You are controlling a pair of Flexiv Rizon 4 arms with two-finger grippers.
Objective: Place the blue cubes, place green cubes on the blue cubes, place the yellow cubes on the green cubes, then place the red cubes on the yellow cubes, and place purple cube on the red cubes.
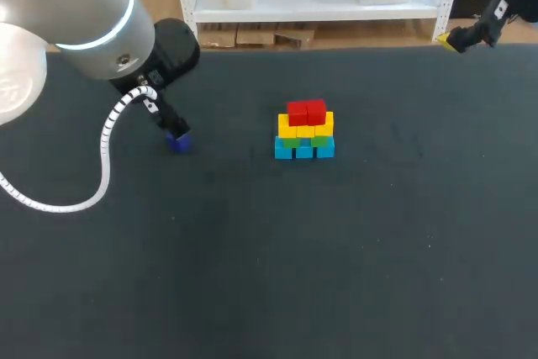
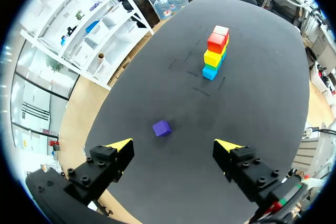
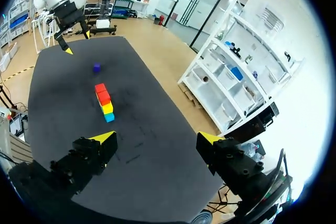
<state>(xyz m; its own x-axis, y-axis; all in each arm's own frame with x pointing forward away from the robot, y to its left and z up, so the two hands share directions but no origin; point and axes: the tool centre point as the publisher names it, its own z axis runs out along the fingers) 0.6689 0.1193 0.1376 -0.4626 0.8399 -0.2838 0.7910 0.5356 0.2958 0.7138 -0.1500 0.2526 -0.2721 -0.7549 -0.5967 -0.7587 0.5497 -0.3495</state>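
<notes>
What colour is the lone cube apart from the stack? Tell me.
The cube is purple, clearest in the left wrist view.

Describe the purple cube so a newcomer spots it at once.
On the dark table, look left of the coloured cube stack, ahead of the open jaws of the left arm. The purple cube lies there alone, the only cube off the stack.

My head camera looks down from behind. Both wrist cameras face the same cube stack (image 2: 215, 51) from afar.
</notes>
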